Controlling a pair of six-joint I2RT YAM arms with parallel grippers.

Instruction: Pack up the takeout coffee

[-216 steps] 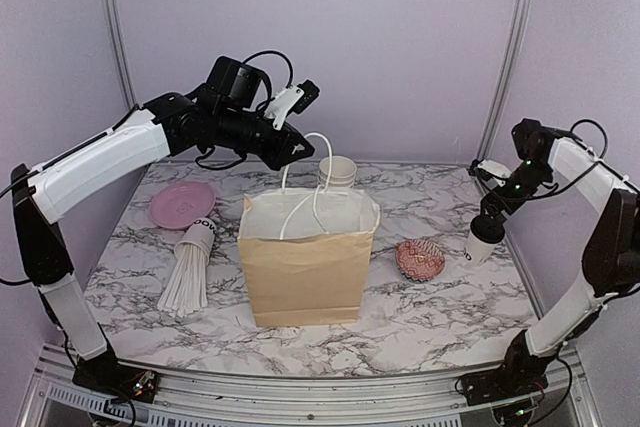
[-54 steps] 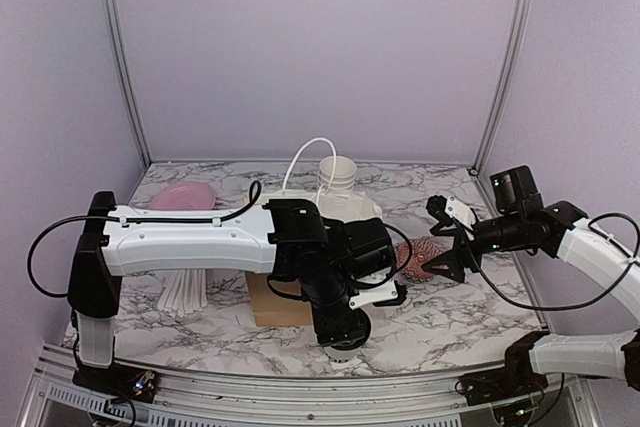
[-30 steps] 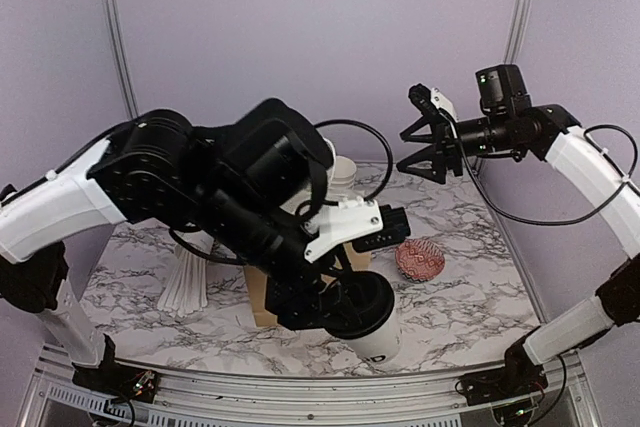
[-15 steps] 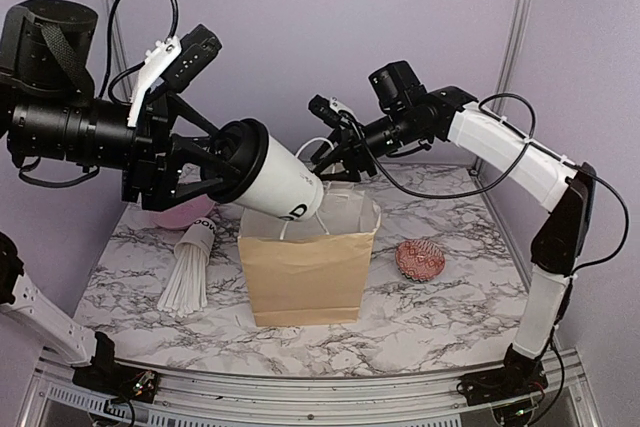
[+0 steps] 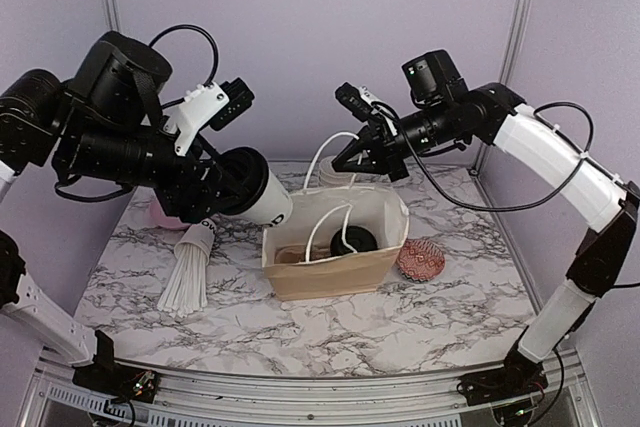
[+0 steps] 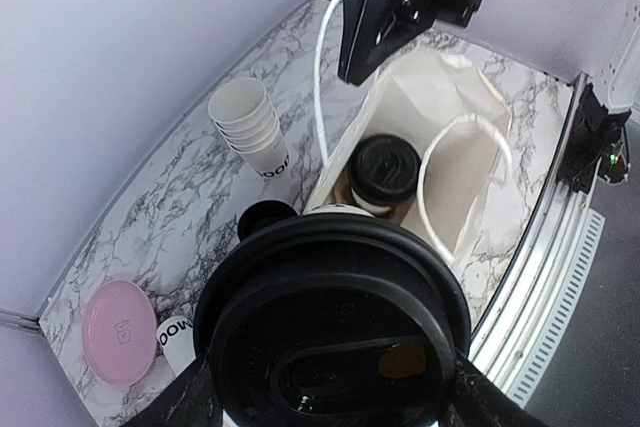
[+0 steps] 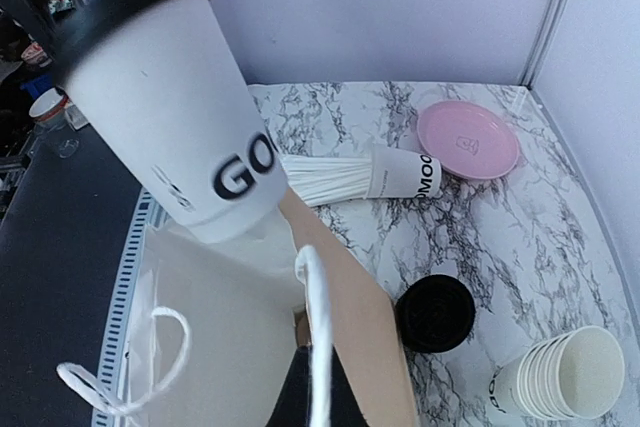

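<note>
Worktop: white slab veined in grey like marble (image 5: 400, 317), with a metal rail at the near edge, lying beneath both pincers.
Room: plain matt lilac walls, with metal posts in the far corners.
Left pincer (image 5: 228, 189): spread wide and clamped round a white paper cup with black letters and a glossy black plastic lid (image 5: 262, 199). The cup is tilted in the air with its base toward the bag.
Right pincer (image 5: 347, 157): pinched fully together on the white cord handle (image 7: 318, 347) of a brown paper bag (image 5: 330, 275).
Bag: matt kraft outside and white inside, with its mouth gaping below the right pincer.
Second lidded cup (image 5: 353, 240): inside the bag, with its round lid showing.
Straw cup (image 5: 190, 267): white paper, on its side below the left pincer, with wrapped straws fanned out.
Dish (image 5: 420, 259): red, patterned and shallow, below the right pincer beside the bag.
</note>
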